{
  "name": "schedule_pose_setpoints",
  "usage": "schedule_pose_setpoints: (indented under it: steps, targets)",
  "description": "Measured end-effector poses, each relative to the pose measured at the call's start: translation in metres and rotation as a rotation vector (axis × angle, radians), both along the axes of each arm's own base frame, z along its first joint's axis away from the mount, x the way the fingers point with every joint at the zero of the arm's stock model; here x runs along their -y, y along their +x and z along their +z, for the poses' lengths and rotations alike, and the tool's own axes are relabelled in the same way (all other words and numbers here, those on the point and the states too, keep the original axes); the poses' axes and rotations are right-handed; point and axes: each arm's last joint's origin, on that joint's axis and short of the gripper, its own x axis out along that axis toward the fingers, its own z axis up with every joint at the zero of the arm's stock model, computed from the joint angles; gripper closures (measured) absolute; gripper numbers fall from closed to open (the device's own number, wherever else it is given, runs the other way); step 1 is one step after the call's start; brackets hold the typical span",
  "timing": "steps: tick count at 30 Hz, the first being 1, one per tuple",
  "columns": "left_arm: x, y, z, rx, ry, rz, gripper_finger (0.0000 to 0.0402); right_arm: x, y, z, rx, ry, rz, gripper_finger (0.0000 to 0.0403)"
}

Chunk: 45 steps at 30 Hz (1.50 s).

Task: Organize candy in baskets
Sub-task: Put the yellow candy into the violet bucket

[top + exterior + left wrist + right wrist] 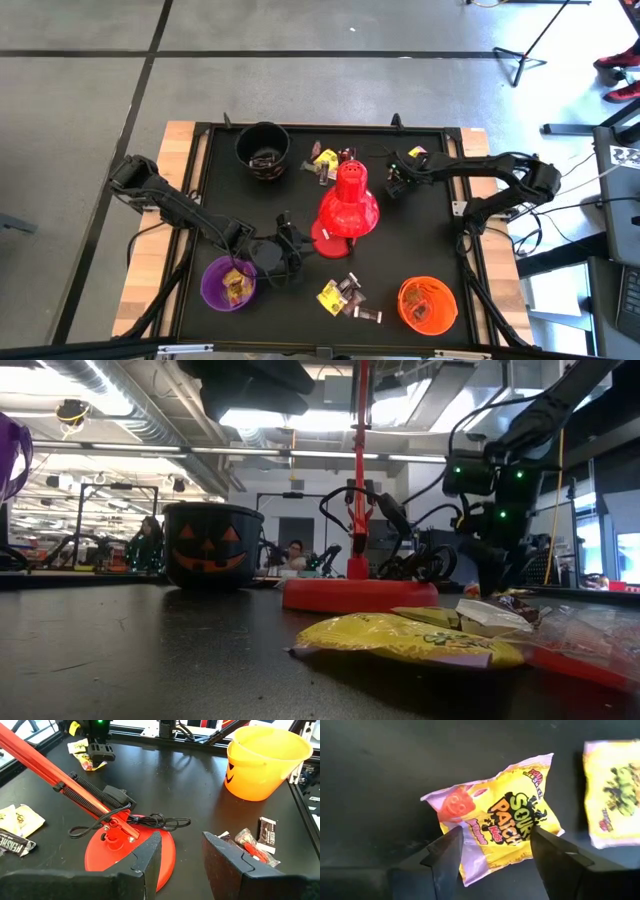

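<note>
My right gripper (398, 182) hovers over the table's far right part, open. In the right wrist view its fingers stand on either side of a yellow candy packet (500, 825) that lies flat on the mat; another yellow packet (612, 792) lies beside it. My left gripper (287, 252) is open and empty, low over the mat between the purple bucket (228, 284) and the red lamp's base (127, 845). The black bucket (262, 150) stands at the far side and the orange bucket (427, 304) near right. Loose candy (345, 296) lies near the front edge, more (325, 160) by the lamp head.
The red desk lamp (348, 205) stands mid-table, its slanted arm (55, 777) and cord (150, 822) just ahead of my left gripper. Candy wrappers (257, 842) lie near the orange bucket (265, 760). The purple bucket holds some candy. Bare mat lies to the right of the lamp.
</note>
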Motion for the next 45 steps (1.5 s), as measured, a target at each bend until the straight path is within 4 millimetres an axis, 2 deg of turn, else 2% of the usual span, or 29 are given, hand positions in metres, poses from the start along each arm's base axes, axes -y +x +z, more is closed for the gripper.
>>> schedule_pose_setpoints:
  steps: [5, 15, 17, 23, 27, 35, 45]
  targets:
    - [0.0, 0.0, -0.001, -0.009, 0.004, -0.001, 0.0272, -0.001, 0.001, -0.007, 0.0, 0.02, 0.029, 0.0217]
    - [0.0, -0.001, -0.001, -0.014, 0.007, 0.0, 0.0272, -0.004, -0.002, 0.003, 0.048, 0.033, 0.072, 0.0373]
    - [0.0, -0.001, -0.001, -0.014, 0.007, 0.0, 0.0272, -0.006, -0.003, 0.006, 0.065, 0.043, 0.08, 0.0394]
    - [0.0, -0.001, -0.002, -0.017, 0.009, 0.0, 0.0272, -0.012, -0.007, 0.023, 0.197, 0.122, 0.125, 0.0384]
    - [-0.001, -0.001, -0.001, -0.015, 0.013, 0.006, 0.0272, -0.024, -0.006, 0.038, 0.315, 0.174, 0.177, 0.0397]
    - [-0.001, -0.001, -0.001, -0.015, 0.013, 0.01, 0.0272, -0.067, 0.006, 0.071, 0.554, 0.191, 0.34, 0.0395]
    - [-0.004, 0.001, -0.001, -0.015, 0.013, 0.02, 0.0272, -0.125, 0.029, 0.096, 0.857, 0.235, 0.585, 0.0401]
